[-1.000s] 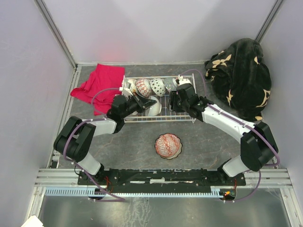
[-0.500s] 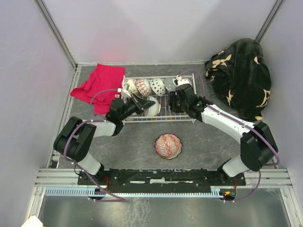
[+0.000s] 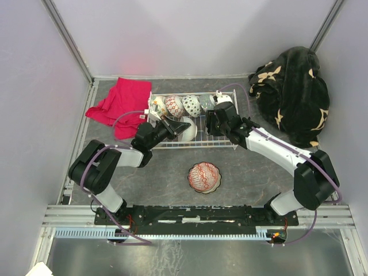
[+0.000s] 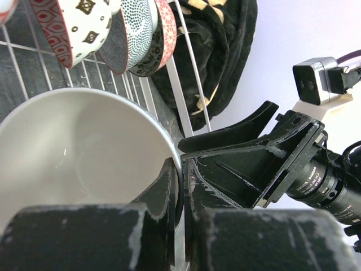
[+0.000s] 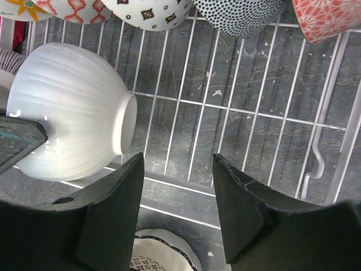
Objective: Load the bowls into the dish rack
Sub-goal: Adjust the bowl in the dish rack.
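Note:
The white wire dish rack [image 3: 221, 144] holds several patterned bowls [image 3: 183, 105] on edge along its back row. My left gripper [image 3: 179, 127] is shut on the rim of a plain white bowl [image 3: 188, 131], which it holds on its side over the rack's front left part. In the left wrist view the fingers pinch the bowl's rim [image 4: 176, 169]. The right wrist view shows the same white bowl [image 5: 67, 107] on the rack's grid. My right gripper [image 3: 211, 123] is open and empty over the rack's front right. A red patterned bowl [image 3: 204, 176] sits on the table in front of the rack.
A red cloth [image 3: 118, 103] lies left of the rack. A black blanket with tan shapes [image 3: 292, 95] is heaped at the back right. The enclosure walls stand close on both sides and behind.
My left gripper has shifted slightly right and back with the white bowl over the rack. My right gripper has risen slightly over the rack.

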Controlling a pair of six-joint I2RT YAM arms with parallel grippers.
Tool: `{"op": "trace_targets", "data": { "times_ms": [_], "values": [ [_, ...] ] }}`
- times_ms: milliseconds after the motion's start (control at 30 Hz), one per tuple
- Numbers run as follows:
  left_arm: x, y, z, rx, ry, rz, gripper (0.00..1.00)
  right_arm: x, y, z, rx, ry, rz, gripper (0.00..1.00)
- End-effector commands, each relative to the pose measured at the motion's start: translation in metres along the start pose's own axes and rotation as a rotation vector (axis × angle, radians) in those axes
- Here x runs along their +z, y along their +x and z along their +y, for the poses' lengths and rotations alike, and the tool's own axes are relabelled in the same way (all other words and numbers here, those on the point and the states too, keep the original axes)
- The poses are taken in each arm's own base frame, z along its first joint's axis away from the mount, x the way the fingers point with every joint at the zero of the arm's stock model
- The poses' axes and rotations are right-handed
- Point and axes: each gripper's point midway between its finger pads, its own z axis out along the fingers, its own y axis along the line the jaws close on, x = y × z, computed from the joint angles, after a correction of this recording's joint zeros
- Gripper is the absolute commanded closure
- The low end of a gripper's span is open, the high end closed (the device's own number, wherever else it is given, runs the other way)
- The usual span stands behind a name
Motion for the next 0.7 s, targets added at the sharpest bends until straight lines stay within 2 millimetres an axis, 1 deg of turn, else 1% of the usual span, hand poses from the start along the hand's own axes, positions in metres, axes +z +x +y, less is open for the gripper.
{"op": "trace_targets", "data": {
  "times_ms": [0,200,300,367,400,467,567,667],
  "values": [
    [0.004,0.039,-0.019,-0.133,0.075,0.136,0.97,-0.015,-0.03,0.003,0.0,0.009,-0.089,0.4],
    [0.016,0.047,-0.028,-0.15,0.113,0.139,0.97,-0.018,-0.031,0.002,0.001,0.018,-0.095,0.39],
    [0.019,0.049,-0.027,-0.154,0.108,0.139,0.97,-0.018,-0.032,0.001,0.002,0.02,-0.097,0.39],
    [0.017,0.051,-0.018,-0.163,0.073,0.136,0.97,-0.018,-0.032,0.001,0.002,0.019,-0.096,0.39],
    [0.016,0.053,-0.014,-0.166,0.054,0.138,0.95,-0.019,-0.032,0.001,0.002,0.019,-0.097,0.39],
    [0.014,0.057,-0.003,-0.175,0.013,0.145,0.86,-0.019,-0.032,0.001,0.003,0.019,-0.097,0.38],
    [0.009,0.062,0.012,-0.168,-0.051,0.154,0.78,-0.02,-0.032,0.001,0.002,0.018,-0.098,0.38],
    [0.006,0.064,0.021,-0.16,-0.093,0.161,0.76,-0.019,-0.032,0.002,0.002,0.018,-0.097,0.38]
  ]
}}
